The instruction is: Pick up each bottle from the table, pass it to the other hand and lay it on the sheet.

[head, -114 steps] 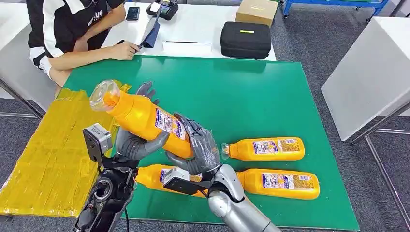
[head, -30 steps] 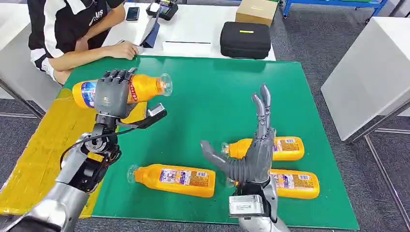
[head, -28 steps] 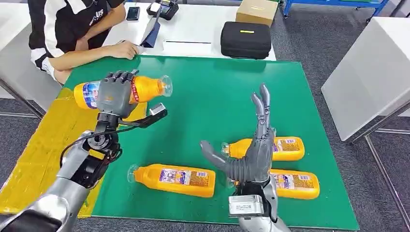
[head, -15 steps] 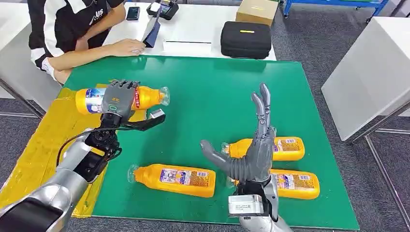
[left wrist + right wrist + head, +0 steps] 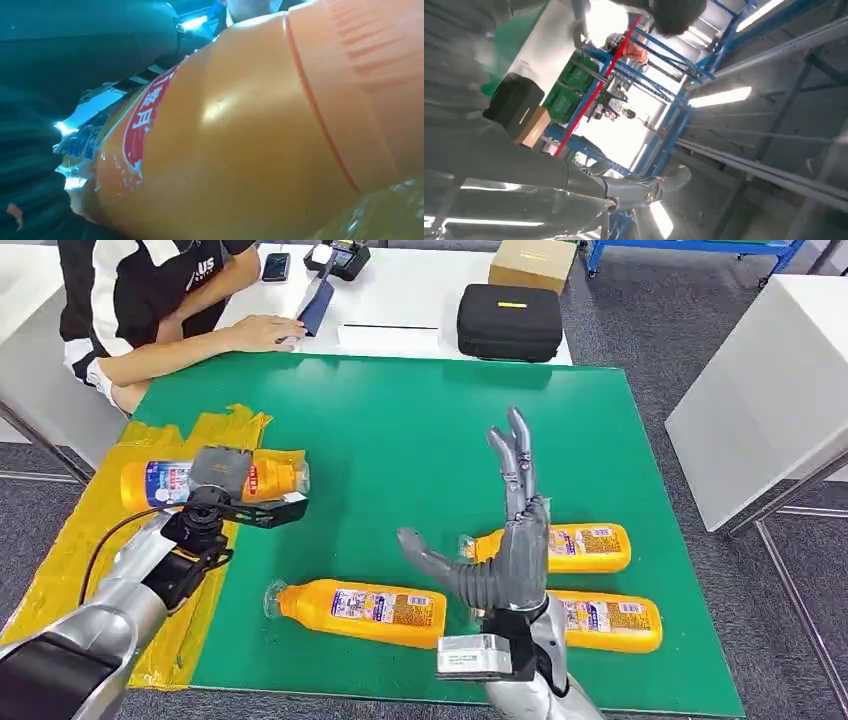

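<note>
Left hand (image 5: 220,475) clasps the held bottle (image 5: 160,483), fingers wrapped round its middle, low over the yellow sheet (image 5: 70,560), long axis lying level along it. Right hand (image 5: 505,550) is raised, fingers spread, holding nothing.

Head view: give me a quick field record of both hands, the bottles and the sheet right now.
left hand: grips an orange bottle lying sideways over the yellow sheet
right hand: holds nothing, fingers spread and pointing up
bottles on green mat: three, all lying flat
contact of held bottle with sheet: cannot tell
person: seated at the far left corner
</note>
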